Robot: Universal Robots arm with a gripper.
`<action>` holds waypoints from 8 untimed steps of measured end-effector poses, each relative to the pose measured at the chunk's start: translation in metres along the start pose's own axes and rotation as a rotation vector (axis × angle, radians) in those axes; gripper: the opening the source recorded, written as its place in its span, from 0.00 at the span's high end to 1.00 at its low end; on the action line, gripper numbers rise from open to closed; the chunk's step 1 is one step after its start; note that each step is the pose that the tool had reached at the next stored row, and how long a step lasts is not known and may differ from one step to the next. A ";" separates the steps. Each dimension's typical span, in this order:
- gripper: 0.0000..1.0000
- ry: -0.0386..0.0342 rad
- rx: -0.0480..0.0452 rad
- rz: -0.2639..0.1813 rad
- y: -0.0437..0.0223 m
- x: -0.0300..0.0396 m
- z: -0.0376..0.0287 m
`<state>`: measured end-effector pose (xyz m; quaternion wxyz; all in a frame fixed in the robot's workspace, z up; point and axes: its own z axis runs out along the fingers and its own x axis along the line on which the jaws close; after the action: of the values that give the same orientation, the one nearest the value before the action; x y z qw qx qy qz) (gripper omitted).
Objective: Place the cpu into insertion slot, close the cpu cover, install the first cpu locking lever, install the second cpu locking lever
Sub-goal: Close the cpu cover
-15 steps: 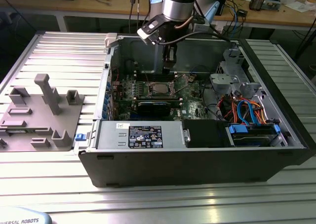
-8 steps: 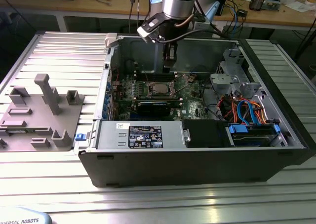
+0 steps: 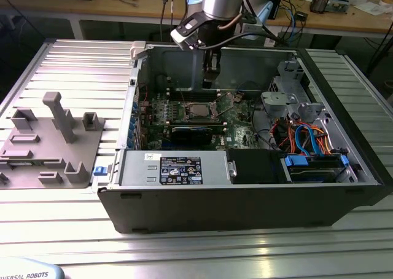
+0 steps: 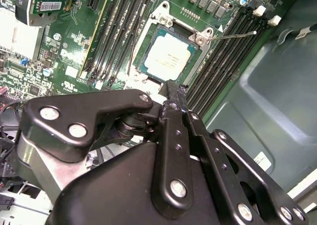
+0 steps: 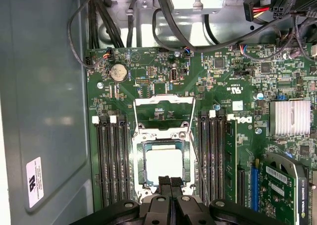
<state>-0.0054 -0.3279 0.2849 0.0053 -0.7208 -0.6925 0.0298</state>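
First wrist view gives us the small flat square cpu (image 5: 161,165), dull silver-grey metal top upward, seated in the square silvery-rimmed insertion slot (image 5: 143,135). The slot sits mid-way across the green circuit board (image 5: 148,86), between two banks of long black memory slots (image 5: 111,160). The thin silvery-bronze metal cpu cover (image 5: 163,108), a frame with a cut-out middle, is not yet closed. It lies flipped back from its hinge. The black claw (image 5: 171,181) hangs over the slot's opposite rim, tips pressed together and gripping nothing.

We judge the bare chip to be the weak point. A closed claw coming down on it could scrape the top or tilt it on the contacts beneath. In the second wrist view the thin wire locking lever (image 4: 233,35) juts out over the memory slots, where it could snag a passing finger. A cover pushed off-centre could slip from the tips and drop hard.

Being square, the cpu has no long axis we can name. It lies flat, edges parallel to the memory slots. The cover's free edge points toward the board edge by the round silver coin cell (image 5: 118,72).
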 end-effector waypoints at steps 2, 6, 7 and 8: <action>0.89 0.0000 0.0000 0.000 0.0000 0.0000 -0.0001; 0.89 -0.0001 0.0000 0.000 0.0006 0.0000 -0.0001; 0.89 0.0000 0.0000 0.000 0.0009 0.0000 -0.0001; 0.89 -0.0001 0.0000 0.000 0.0012 0.0000 -0.0001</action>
<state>-0.0042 -0.3279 0.2850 0.0053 -0.7208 -0.6925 0.0298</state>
